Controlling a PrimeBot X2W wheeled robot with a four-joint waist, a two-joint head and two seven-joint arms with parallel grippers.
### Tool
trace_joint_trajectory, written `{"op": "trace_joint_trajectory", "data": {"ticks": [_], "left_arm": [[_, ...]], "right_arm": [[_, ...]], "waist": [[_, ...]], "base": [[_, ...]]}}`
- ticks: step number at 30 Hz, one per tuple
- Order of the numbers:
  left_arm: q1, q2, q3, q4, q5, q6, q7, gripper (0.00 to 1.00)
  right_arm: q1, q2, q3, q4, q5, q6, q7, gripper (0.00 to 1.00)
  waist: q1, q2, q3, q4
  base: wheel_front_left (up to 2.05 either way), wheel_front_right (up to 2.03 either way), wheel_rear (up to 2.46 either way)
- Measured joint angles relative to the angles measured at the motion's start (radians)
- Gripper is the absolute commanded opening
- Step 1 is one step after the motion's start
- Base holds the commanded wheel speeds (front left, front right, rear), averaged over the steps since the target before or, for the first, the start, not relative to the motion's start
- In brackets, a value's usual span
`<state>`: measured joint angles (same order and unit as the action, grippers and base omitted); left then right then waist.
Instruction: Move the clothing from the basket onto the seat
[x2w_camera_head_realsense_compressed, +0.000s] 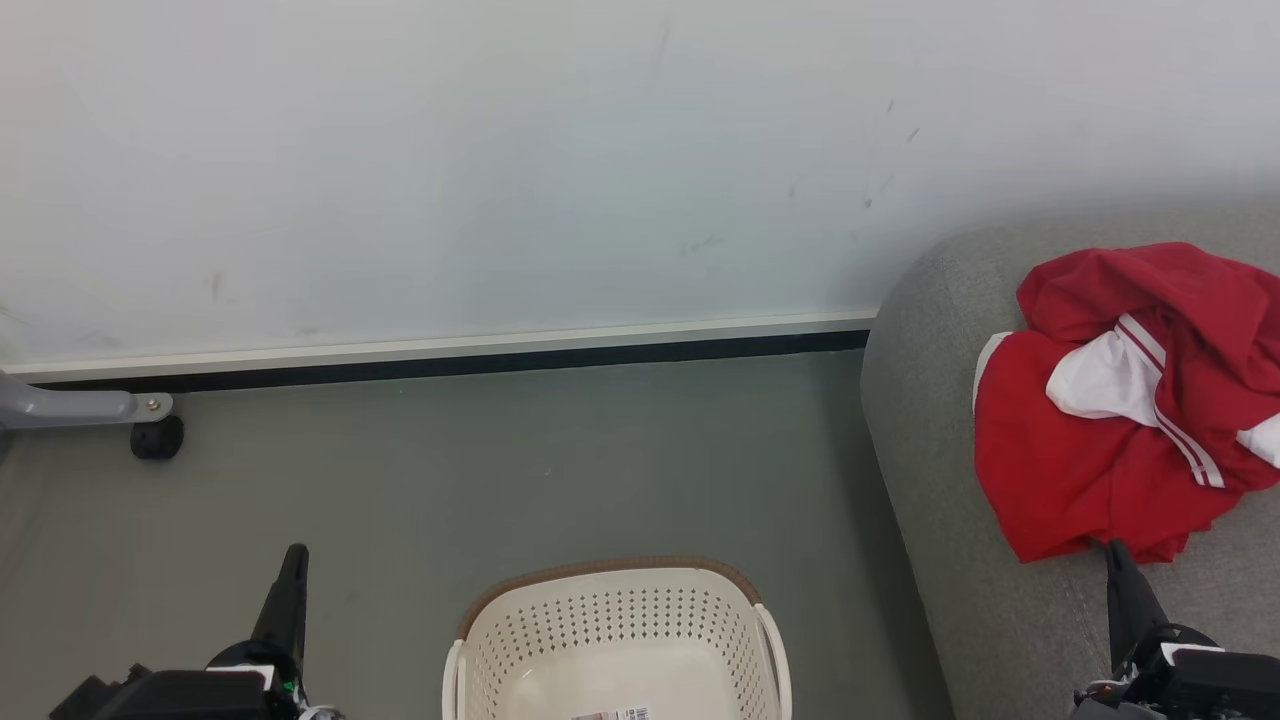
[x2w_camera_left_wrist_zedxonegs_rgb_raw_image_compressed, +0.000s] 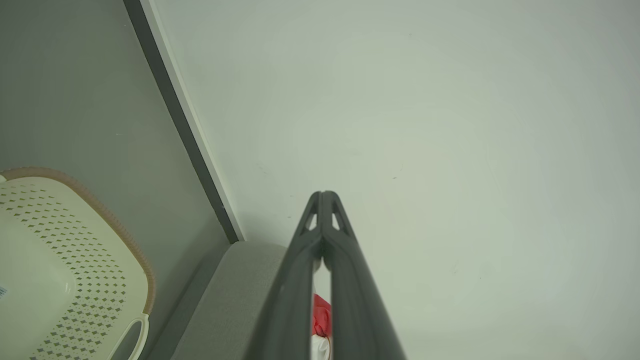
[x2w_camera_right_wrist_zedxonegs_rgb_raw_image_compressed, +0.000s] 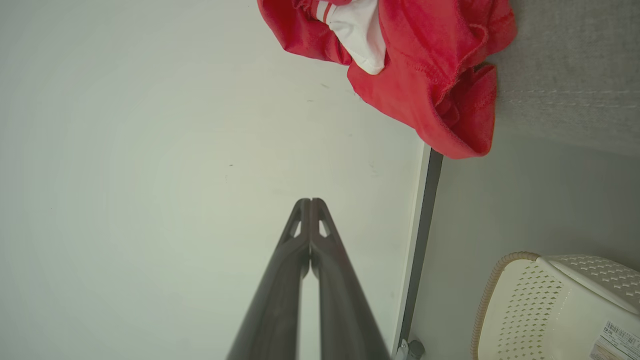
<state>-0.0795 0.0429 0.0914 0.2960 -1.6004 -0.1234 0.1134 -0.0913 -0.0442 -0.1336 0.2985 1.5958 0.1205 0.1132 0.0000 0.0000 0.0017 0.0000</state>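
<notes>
The clothing (x2w_camera_head_realsense_compressed: 1120, 420) is lying as a crumpled red heap with white panels on the seat (x2w_camera_head_realsense_compressed: 930, 450), set in from the cushion's rounded edge. Whether the heap holds one garment or two cannot be told from its folds.

The basket (x2w_camera_head_realsense_compressed: 620, 615) is standing on the floor (x2w_camera_head_realsense_compressed: 560, 460) beside the seat. The visible part of its interior is showing a bare bottom with a printed label (x2w_camera_head_realsense_compressed: 625, 714); its near portion is running off the head view.

The left gripper (x2w_camera_head_realsense_compressed: 292, 570) is hanging over the floor beside the basket, fingers pressed together on nothing. The right gripper (x2w_camera_head_realsense_compressed: 1120, 565) is likewise clenched and empty. Its tip is pointing at the wall, clear of the heap.

Judgement: the transfer is looking complete, and the step in hand is verification and clearing the arms. To do this well:

- Look fully into the basket, including the cut-off portion, before declaring it empty.
- Draw the right gripper up and away from the hem rather than across it, since soft fabric snags on a fingertip and drags.
- Keep both grippers closed during withdrawal so that no loose fold is being caught between the fingers.
</notes>
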Motion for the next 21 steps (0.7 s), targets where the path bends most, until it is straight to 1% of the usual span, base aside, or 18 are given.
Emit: {"op": "trace_joint_trajectory", "data": {"ticks": [21], "left_arm": [[0.0, 0.0, 0.0, 0.0, 0.0, 0.0, 0.0, 0.0]], "right_arm": [[0.0, 0.0, 0.0, 0.0, 0.0, 0.0, 0.0, 0.0]], "waist": [[0.0, 0.0, 0.0, 0.0]], "base": [[0.0, 0.0, 0.0]]}}
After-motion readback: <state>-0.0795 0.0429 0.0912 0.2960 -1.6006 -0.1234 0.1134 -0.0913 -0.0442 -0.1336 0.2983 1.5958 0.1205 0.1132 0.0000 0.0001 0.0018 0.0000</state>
